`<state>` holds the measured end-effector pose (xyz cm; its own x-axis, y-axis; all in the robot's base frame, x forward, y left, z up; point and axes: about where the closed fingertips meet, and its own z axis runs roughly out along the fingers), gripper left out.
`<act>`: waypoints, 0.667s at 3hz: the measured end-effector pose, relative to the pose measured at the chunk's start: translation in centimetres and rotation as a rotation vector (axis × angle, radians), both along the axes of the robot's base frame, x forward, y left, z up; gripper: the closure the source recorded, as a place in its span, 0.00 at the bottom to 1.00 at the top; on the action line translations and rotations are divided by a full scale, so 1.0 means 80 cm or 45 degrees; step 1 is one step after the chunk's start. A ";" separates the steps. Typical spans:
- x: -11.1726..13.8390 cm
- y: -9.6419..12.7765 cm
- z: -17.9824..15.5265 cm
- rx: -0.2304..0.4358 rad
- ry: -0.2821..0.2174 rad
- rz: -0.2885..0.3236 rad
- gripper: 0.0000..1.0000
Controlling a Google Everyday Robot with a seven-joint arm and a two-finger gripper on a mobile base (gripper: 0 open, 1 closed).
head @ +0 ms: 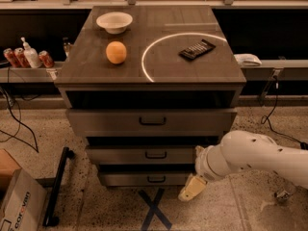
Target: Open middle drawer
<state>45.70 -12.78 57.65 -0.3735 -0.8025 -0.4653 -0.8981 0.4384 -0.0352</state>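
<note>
While my hand (192,188) hung low near the floor, just right of the bottom drawer (120,179), it showed only as a cream, wedge-shaped lump. It had hold of nothing I could see, and I could not tell whether it was open or closed. My arm (250,155) was a smooth white shell, bulging at the joint, and it ran off the right edge.

The middle drawer (115,155) sat in the desk (192,76) between the top drawer (106,121) and the bottom one, up and left of my hand and apart from it. It was a flat grey-brown wooden front with a small black bar handle (156,154) at its centre. Its right end ran up to my arm's joint, and I could not tell whether they touched. A band of shadow above each front hid what lay behind.

On the matte wooden top stood a shallow white bowl (114,21) and a round orange (116,52). A flat black slab (197,49), its buttons too small to make out, lay inside the curve of a thin white arc (143,64). A blue taped X (153,210) marked the speckled floor, and a cardboard box (17,207) was cut off at lower left.
</note>
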 end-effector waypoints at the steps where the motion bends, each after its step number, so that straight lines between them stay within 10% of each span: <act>1: 0.012 0.001 -0.029 0.041 -0.034 -0.027 0.00; 2: 0.030 0.000 -0.058 0.142 -0.074 -0.072 0.00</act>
<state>48.11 -12.77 53.00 -0.3866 -0.7230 -0.5725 -0.8697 0.4924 -0.0346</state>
